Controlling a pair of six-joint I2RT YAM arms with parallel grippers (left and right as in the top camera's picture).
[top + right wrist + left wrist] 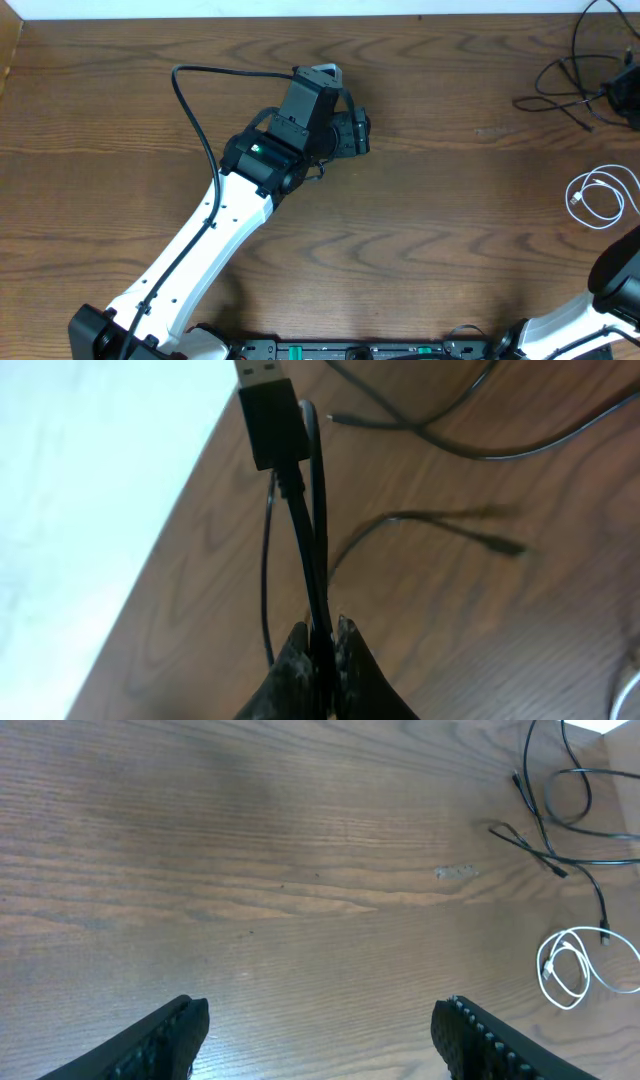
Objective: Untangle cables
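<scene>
Black cables (pixel 560 85) lie in loose loops at the far right of the table; they also show in the left wrist view (pixel 560 820). A white cable (pixel 595 195) lies coiled nearer the front right and also shows in the left wrist view (pixel 570 965). My right gripper (pixel 322 635) is shut on a black cable with a USB plug (pixel 270 420) and holds it above the table near its edge. Another black cable (pixel 440 525) lies on the wood below it. My left gripper (pixel 320 1020) is open and empty over bare wood, well left of the cables.
The left arm (pixel 230 210) stretches from the front left to the table's middle, with its own thick black wire (pixel 195 95). The right arm (pixel 620 280) rises at the front right. The table's edge (pixel 190 510) runs close to the held cable.
</scene>
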